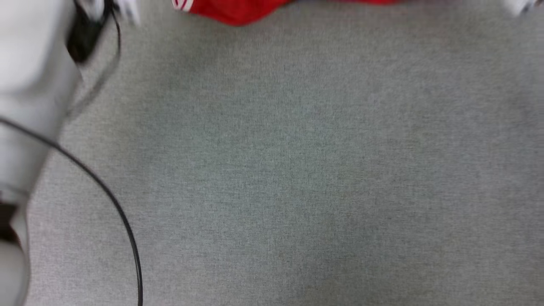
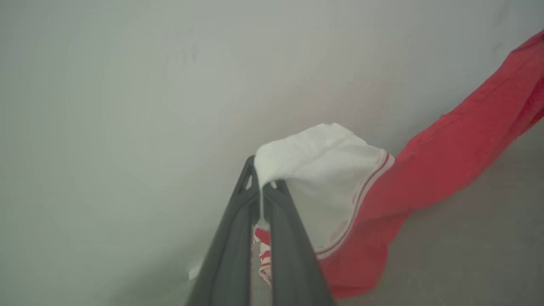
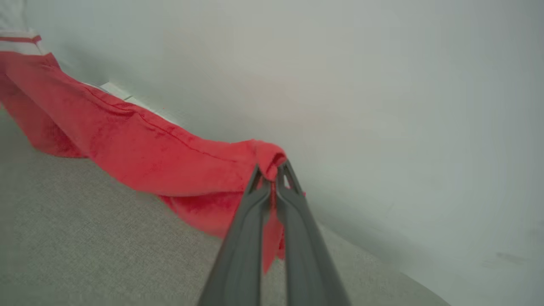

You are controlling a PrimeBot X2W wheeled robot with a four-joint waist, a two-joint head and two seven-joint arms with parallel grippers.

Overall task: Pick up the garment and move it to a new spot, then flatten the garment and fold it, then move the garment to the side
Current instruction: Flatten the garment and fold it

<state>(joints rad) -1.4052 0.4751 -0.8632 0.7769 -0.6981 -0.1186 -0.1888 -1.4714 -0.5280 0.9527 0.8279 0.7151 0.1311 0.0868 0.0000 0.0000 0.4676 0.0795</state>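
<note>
A grey woven cloth is covering the surface (image 1: 297, 170) across the head view, and a plain pale wall (image 2: 127, 85) is rising behind it in both wrist views. A thin black cable (image 1: 108, 193) is looping over the cloth at the left. The shirt (image 1: 238, 12) is showing at the top edge of the head view as a red fold, with a scrap of red-and-white striped trim (image 1: 182, 4) at its left end. The left tool (image 2: 262, 176) is pinching the white sleeve (image 2: 327, 170), its two dark fingers closed tight, the cloth bunching over their tips and more striped trim hanging between them lower down. The right tool (image 3: 271, 170) is gripping a gathered corner of the red body, its fingers narrowed to a slit with a red flap dangling between them. Between the two tools the shirt is stretching as a sagging red band, raised at the held ends; whether its lowest fold is touching the surface cannot be told. The left forearm (image 1: 29, 85), pale and blurred, is reaching up the left edge of the head view toward the shirt, with a dark joint near its far end.
</note>
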